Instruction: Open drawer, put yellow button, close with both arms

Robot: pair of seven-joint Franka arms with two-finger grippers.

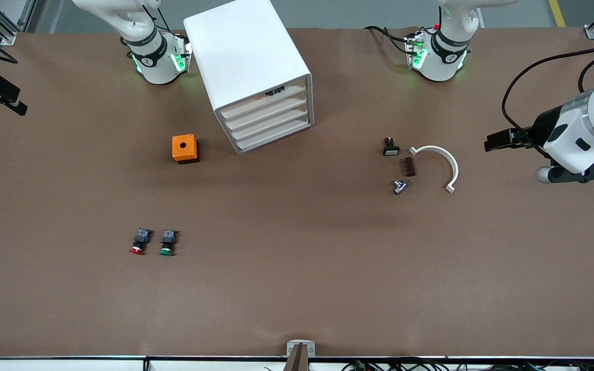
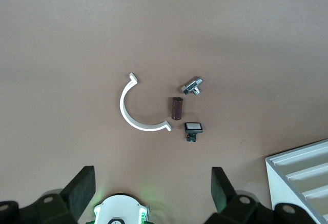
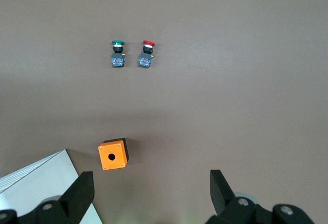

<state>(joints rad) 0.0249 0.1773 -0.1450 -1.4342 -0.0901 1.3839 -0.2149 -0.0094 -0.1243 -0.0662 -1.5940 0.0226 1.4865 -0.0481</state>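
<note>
The top drawer (image 1: 265,99) of the white cabinet (image 1: 248,62) was shut; a small dark item showed just inside its slot, identity unclear. No yellow button was visible on the table (image 1: 297,288). The left gripper (image 2: 154,190) and right gripper (image 3: 151,190) each hung above the table, jaws wide apart, gripping nothing. The left arm was moving; the right arm waited.

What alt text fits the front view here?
A white four-drawer cabinet stands on a brown table, its drawers shut, with an orange box beside it. A red-capped button and a green-capped button lie nearer the camera. A white curved bracket and small parts lie toward the left arm's end, where the left gripper hangs.
</note>
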